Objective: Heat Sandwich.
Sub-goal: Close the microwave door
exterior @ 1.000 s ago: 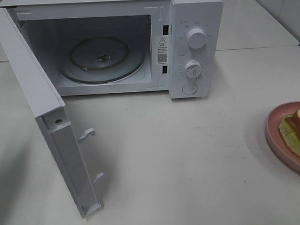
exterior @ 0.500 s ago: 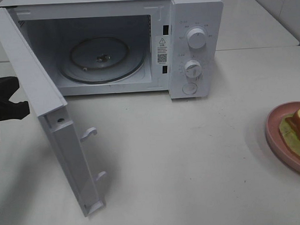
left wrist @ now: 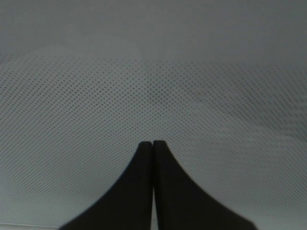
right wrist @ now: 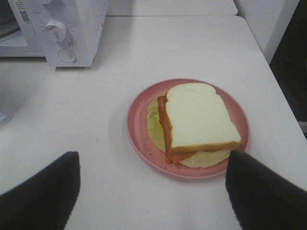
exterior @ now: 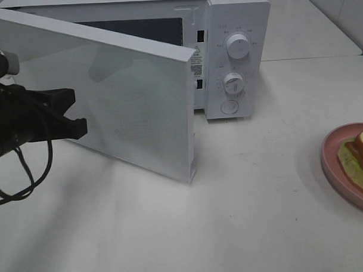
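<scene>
At left of the frame, the left gripper (exterior: 73,113), fingers (left wrist: 144,158) pressed together, pushes the microwave door (exterior: 117,93). The sandwich (right wrist: 196,120) sits on its plate (right wrist: 139,139) at right edge, below the wide-open right gripper (right wrist: 153,191). Judgement: sandwich is already out; door must shut.

Even, soft overhead light, no hard glare. Exterior high view is sharp; the white matte tabletop (exterior: 243,199) carries faint diffuse shadows under the white microwave door panel (exterior: 108,91) and left of the round pink plate (exterior: 334,166). Left wrist view is dim, grey and low in contrast, filled by a dotted mesh surface that softens upward. Right wrist view is bright and clear; the black gripper fingers (right wrist: 38,196) at the frame edge are blurred.
</scene>
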Controlling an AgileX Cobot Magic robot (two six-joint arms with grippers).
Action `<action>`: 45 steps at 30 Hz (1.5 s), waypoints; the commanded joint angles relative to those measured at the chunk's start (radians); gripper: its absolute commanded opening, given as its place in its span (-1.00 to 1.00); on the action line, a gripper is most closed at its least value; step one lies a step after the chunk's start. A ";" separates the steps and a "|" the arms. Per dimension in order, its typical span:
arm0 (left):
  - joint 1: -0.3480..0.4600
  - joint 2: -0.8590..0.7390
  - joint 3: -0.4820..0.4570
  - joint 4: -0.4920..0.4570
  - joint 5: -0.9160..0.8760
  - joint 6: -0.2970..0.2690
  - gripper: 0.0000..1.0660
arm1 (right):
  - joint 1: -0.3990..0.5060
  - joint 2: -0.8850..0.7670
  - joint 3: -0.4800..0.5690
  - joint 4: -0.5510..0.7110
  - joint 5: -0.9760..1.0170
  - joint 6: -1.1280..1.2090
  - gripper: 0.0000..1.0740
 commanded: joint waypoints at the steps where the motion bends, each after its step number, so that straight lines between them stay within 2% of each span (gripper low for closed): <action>1: -0.039 0.023 -0.041 -0.066 -0.019 0.002 -1.00 | -0.008 -0.027 0.003 -0.002 -0.013 0.009 0.41; 16: -0.173 0.153 -0.218 -0.199 -0.016 0.014 -1.00 | -0.008 -0.027 0.003 -0.002 -0.013 0.009 0.41; 19: -0.209 0.199 -0.282 -0.263 -0.013 0.076 -1.00 | -0.008 -0.027 0.003 -0.002 -0.013 0.009 0.41; 20: -0.209 0.199 -0.282 -0.263 -0.013 0.076 -1.00 | -0.008 -0.027 0.003 -0.002 -0.013 0.009 0.41; 24: -0.251 0.260 -0.375 -0.355 -0.011 0.163 -1.00 | -0.008 -0.027 0.003 -0.002 -0.013 0.009 0.41; 31: -0.263 0.315 -0.484 -0.400 0.042 0.221 -1.00 | -0.008 -0.027 0.003 -0.002 -0.013 0.009 0.41; 33: -0.263 0.341 -0.529 -0.414 0.051 0.262 -1.00 | -0.008 -0.027 0.003 -0.002 -0.013 0.009 0.41; 41: -0.263 0.382 -0.621 -0.480 0.090 0.317 -1.00 | -0.008 -0.027 0.003 -0.002 -0.013 0.009 0.41; 45: -0.254 0.404 -0.661 -0.489 0.103 0.319 -1.00 | -0.008 -0.027 0.003 -0.002 -0.013 0.009 0.41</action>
